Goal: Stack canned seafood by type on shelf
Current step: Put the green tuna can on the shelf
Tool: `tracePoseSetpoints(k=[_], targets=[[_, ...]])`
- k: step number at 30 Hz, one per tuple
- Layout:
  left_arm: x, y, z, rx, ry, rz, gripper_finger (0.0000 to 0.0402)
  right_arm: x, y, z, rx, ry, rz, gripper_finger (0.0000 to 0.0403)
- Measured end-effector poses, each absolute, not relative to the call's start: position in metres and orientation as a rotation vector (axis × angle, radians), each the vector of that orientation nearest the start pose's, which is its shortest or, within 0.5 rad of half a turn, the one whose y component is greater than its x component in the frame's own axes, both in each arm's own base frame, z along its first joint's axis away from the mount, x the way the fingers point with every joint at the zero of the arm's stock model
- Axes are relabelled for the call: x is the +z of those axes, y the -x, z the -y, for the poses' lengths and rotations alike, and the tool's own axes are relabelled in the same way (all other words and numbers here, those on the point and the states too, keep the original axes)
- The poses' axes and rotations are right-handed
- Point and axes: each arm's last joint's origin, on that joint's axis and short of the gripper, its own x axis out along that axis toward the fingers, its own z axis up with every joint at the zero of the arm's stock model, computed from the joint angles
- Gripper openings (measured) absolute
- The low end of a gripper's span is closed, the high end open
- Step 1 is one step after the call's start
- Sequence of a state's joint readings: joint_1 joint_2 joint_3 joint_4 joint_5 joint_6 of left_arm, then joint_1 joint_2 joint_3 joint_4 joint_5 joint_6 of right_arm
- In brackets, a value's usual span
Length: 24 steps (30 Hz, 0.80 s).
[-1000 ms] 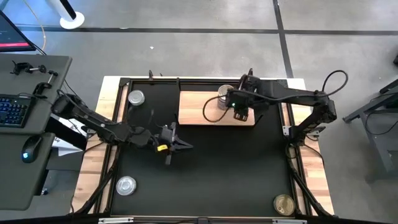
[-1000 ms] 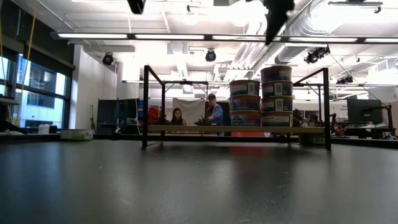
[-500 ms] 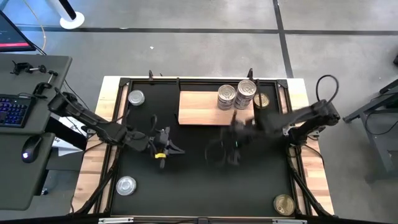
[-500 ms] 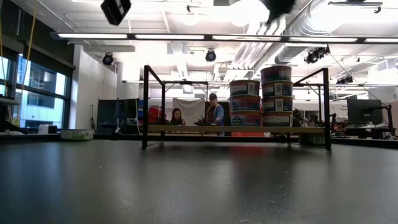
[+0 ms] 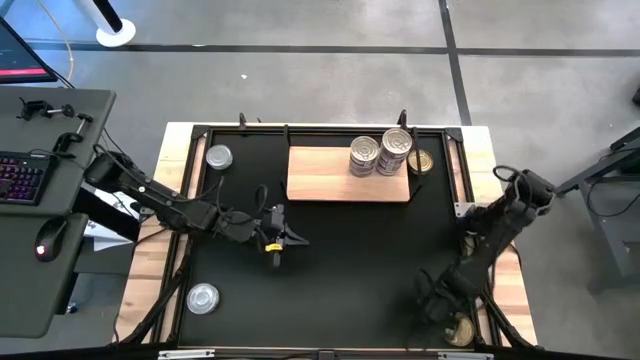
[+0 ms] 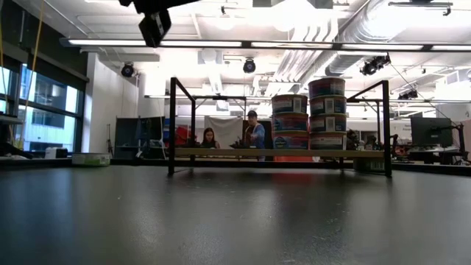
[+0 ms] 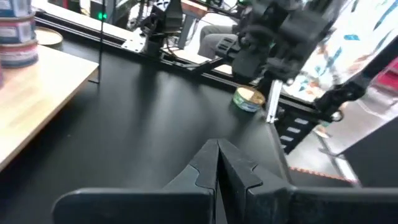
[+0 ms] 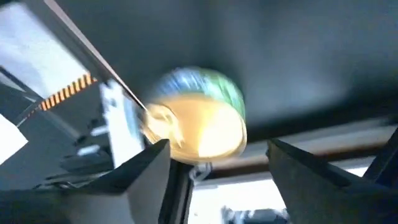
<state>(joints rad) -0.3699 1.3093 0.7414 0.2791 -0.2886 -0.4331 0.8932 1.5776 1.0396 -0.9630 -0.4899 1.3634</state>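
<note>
Two stacks of tins (image 5: 380, 154) are seen on the shelf (image 5: 320, 175), side by side toward its right end, with another gold tin (image 5: 421, 161) just off the board's right edge on the black mat (image 5: 340, 260). Still loose on the mat: a silver tin (image 5: 218, 157) at the far left corner, a silver tin (image 5: 203, 297) at the near left, and a gold-lidded tin (image 5: 458, 328) at the near right corner, so roughly the last few are judged left to place. Versus a second ago, the right gripper (image 5: 437, 305) has been swung from the shelf down to the near right corner; its jaws are seen spread wide either side of the gold-lidded tin, nothing gripped yet. The left gripper (image 5: 283, 238) is parked mid-mat, fingers pressed together and empty, only slightly shifted.
</note>
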Motion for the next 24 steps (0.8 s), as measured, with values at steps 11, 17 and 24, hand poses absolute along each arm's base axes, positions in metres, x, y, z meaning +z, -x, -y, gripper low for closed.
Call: tracePoseSetpoints(k=[11, 17, 24], targets=[[0.251, -0.268, 0.090, -0.048, 0.350, -0.289, 0.0000, 0.178, -0.136, -0.230, -0.231, -0.723, -2.039, 0.0055], [0.250, -0.268, 0.091, -0.089, 0.329, -0.302, 0.0000, 0.164, -0.135, -0.229, -0.275, -0.833, -2.036, 0.0018], [0.250, -0.268, 0.092, -0.091, 0.336, -0.303, 0.0000, 0.159, -0.139, -0.225, -0.323, -0.881, -2.028, 0.0005]])
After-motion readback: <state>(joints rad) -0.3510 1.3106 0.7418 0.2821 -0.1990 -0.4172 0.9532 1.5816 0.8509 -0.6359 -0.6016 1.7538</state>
